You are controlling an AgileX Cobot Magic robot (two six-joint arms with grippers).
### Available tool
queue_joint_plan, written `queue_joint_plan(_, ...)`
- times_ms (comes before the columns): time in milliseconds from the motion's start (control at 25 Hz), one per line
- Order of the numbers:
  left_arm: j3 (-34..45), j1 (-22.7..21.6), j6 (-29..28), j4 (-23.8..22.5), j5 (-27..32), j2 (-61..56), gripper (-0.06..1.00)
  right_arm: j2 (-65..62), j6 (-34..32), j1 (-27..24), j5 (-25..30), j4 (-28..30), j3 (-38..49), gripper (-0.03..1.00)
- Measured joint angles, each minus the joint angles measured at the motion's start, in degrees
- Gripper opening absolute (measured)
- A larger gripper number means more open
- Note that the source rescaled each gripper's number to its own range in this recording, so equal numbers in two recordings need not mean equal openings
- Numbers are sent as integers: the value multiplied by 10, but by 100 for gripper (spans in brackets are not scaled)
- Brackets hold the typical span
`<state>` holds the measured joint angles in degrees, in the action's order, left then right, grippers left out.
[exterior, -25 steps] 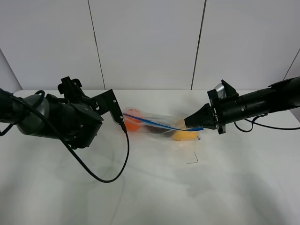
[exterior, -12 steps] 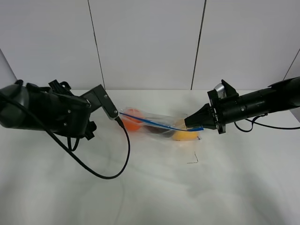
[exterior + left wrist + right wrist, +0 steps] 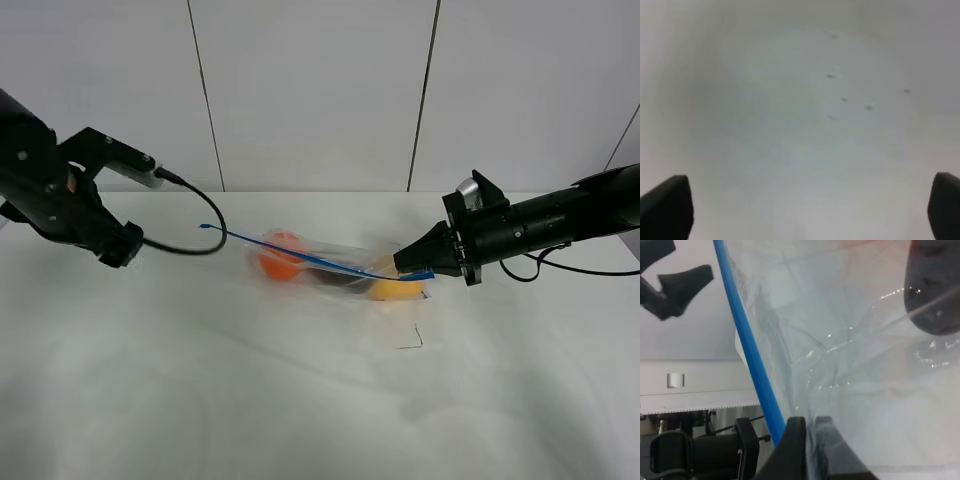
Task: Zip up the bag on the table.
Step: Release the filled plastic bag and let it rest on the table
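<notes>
The table (image 3: pixel 300 400) fills the lower half of the frame. The bag (image 3: pixel 335 272) lies on it just right of centre, its long axis running left to right. Our left arm (image 3: pixel 60 190) sits at the far left edge, well apart from the bag, and our right arm (image 3: pixel 560 225) reaches in from the right edge. The right gripper (image 3: pixel 412 262) is pressed together on the bag's right-hand end, pinching the plastic just beside the blue zipper strip (image 3: pixel 320 260). The left gripper (image 3: pixel 805 207) is spread wide, with only blurred white between its fingertips. The strip slants up from the pinched end to a free tip at centre left, which points toward the left arm. We judge that any further pass along the strip would fall to that arm, since the right one anchors the far end. We cannot tell whether the seal is shut along its whole length.
</notes>
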<state>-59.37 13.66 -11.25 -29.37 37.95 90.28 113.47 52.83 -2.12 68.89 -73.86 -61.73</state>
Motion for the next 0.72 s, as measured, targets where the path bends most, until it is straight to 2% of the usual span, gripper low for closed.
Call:
queue_joint_plan(120,-39,-57,72,114,34,0,97,0,0,0,0,3,0,0)
queue_joint_plan(200,-53,-95,87,143,59,0,97,0,0,0,0,6,0,0)
queue_joint_plan(280,-56,-130,91,155,82,-1,97,0,1,0,0,9,0,0)
queue_joint_plan(440,-56,-173,91,159,133,-1,97,0,5,0,0,11,0,0)
queue_joint_plan(720,-56,-186,95,166,189,-1,97,0,11,0,0,14,0,0)
